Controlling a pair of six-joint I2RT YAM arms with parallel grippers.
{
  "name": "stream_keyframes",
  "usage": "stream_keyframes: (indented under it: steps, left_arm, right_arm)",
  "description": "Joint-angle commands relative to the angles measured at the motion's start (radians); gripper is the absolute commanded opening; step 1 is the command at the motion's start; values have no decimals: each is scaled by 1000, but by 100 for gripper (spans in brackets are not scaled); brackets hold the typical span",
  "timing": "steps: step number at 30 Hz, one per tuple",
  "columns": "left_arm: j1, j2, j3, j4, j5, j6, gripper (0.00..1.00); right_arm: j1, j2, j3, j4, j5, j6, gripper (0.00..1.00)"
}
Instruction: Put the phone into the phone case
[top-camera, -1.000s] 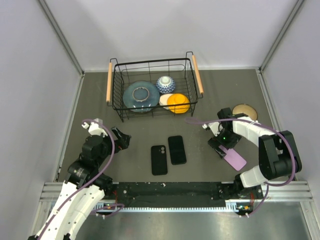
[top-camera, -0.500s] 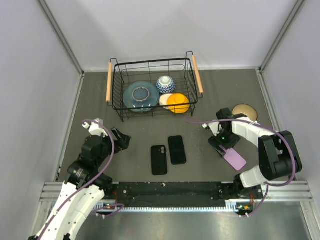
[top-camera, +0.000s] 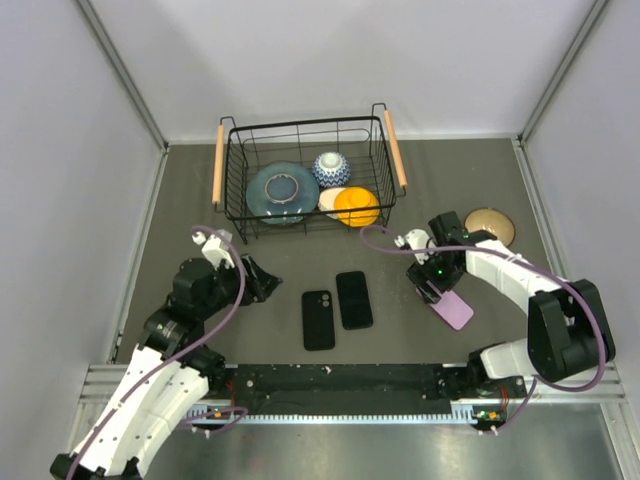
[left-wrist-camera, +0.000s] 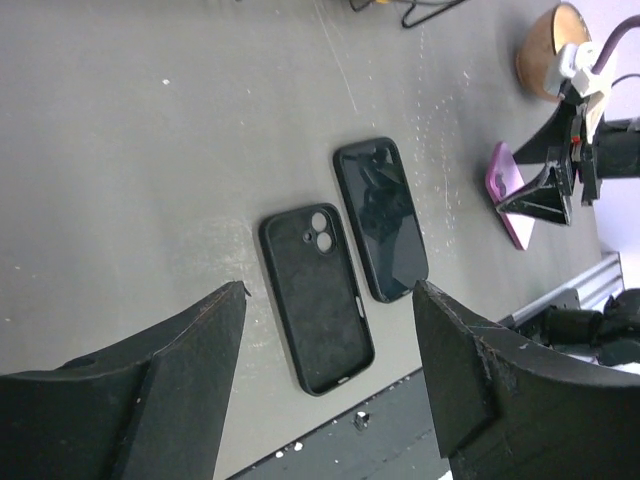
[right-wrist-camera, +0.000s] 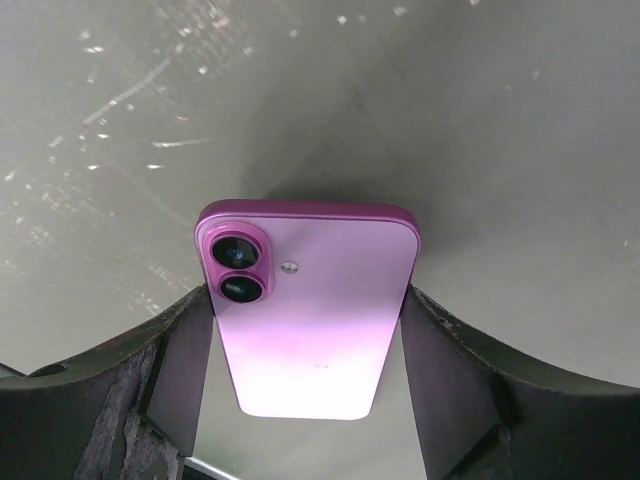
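The phone (top-camera: 354, 299) is glossy black and lies flat in mid-table; it also shows in the left wrist view (left-wrist-camera: 380, 218). The matte black phone case (top-camera: 318, 319) lies just left of it, open side up, camera hole at its far end; the left wrist view shows it too (left-wrist-camera: 316, 300). My left gripper (top-camera: 262, 285) is open and empty, left of the case and above the table (left-wrist-camera: 330, 295). My right gripper (top-camera: 437, 290) is shut on a purple phone (top-camera: 452, 309), its fingers against the phone's long edges (right-wrist-camera: 305, 330), right of the black phone.
A black wire basket (top-camera: 232, 190) at the back holds a blue plate (top-camera: 280, 192), a patterned bowl (top-camera: 331, 168) and orange and cream dishes (top-camera: 355, 206). A round tan bowl stands at the right. A metal rail (top-camera: 340, 380) runs along the near edge.
My right gripper has moved left and a little back, carrying the purple phone with it. My left gripper has moved right toward the case. The black phone and case have not moved.
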Motion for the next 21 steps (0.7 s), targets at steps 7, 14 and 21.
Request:
stream_keyframes:
  steps: [7,14,21]
  left_arm:
    - [-34,116,-33,199,166,-77,67]
    - [-107,232,-21,325,181,-138,66]
    - [-215,427,103,388,145,-145,65]
  right_arm:
    - [110,-93,-43,193,-126,99,48]
    - [172,-163,-92,301,-152,161,49]
    - [243,-252,-154,462,-203,187,49]
